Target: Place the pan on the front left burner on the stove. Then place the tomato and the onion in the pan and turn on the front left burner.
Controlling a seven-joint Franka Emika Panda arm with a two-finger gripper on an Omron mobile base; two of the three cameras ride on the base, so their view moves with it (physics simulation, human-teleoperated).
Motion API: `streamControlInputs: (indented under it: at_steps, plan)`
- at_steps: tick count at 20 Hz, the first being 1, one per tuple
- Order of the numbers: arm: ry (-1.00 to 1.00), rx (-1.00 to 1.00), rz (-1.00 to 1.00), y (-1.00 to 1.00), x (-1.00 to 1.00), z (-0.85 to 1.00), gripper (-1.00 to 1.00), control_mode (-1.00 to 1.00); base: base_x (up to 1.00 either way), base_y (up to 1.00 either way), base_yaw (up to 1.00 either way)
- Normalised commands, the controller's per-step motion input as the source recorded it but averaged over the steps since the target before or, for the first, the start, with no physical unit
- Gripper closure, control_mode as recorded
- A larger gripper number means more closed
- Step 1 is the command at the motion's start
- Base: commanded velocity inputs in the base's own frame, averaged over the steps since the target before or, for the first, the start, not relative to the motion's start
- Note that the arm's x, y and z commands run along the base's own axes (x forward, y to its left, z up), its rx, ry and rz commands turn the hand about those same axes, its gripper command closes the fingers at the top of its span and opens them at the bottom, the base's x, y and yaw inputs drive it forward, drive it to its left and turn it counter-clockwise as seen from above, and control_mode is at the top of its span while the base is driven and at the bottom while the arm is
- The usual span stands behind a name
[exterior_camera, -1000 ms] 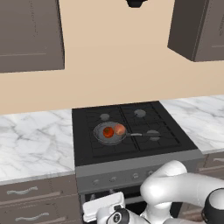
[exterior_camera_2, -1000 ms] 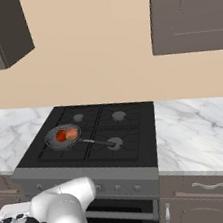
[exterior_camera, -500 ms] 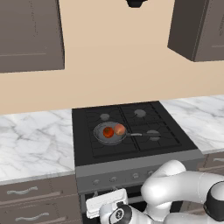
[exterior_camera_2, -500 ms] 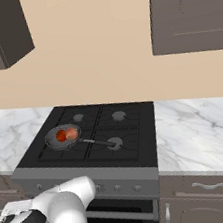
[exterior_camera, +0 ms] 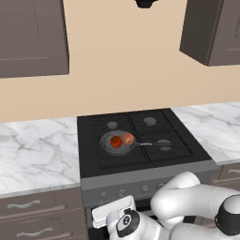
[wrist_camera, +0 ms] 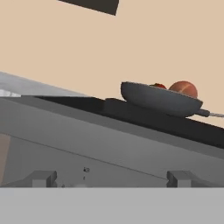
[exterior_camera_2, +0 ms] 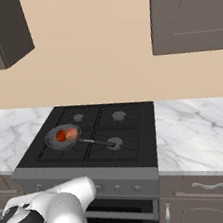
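Note:
The dark grey pan (exterior_camera: 106, 142) (exterior_camera_2: 52, 139) sits over the front left burner of the black stove (exterior_camera: 92, 164) (exterior_camera_2: 139, 147), handle pointing right; the burner cap is hidden beneath it. Inside lie the red tomato (exterior_camera: 115, 141) (exterior_camera_2: 61, 136) and, touching it on the right, the paler onion (exterior_camera: 128, 138) (exterior_camera_2: 71, 133). My gripper (wrist_camera: 113, 179) is open, fingertips (wrist_camera: 41, 178) wide apart, low and close in front of the stove's grey front panel (wrist_camera: 109, 144). From there the pan (wrist_camera: 159, 101) stands above, with the tomato (wrist_camera: 158, 86) and onion (wrist_camera: 183, 88) peeking over its rim.
Small knobs (exterior_camera: 122, 192) (exterior_camera_2: 117, 187) line the front panel above the oven door. Marble counters (exterior_camera: 33, 154) (exterior_camera_2: 197, 131) flank the stove, with drawers (exterior_camera: 28, 206) below. Dark wall cabinets (exterior_camera: 28, 37) (exterior_camera_2: 189, 6) hang overhead.
My hand has risen a little towards the stove's front panel, and the arm has shifted only slightly. The pan, tomato and onion have not moved.

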Motion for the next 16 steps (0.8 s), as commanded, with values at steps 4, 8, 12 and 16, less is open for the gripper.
streamControlInputs:
  at_steps: [4, 8, 12, 16]
  plan:
    - [0.00, 0.00, 0.02, 0.00, 0.07, -0.09, -1.00, -1.00, 0.00, 0.00, 0.00]
    - [0.00, 0.00, 0.02, 0.00, 0.00, -0.18, -1.00, -1.00, 0.00, 0.00, 0.00]
    - [0.00, 0.00, 0.01, 0.00, 0.00, -0.29, -1.00, -1.00, 0.00, 0.00, 0.00]
    - [0.00, 0.00, 0.00, 0.00, 0.00, -0.13, -1.00, -1.00, 0.00, 0.00, 0.00]
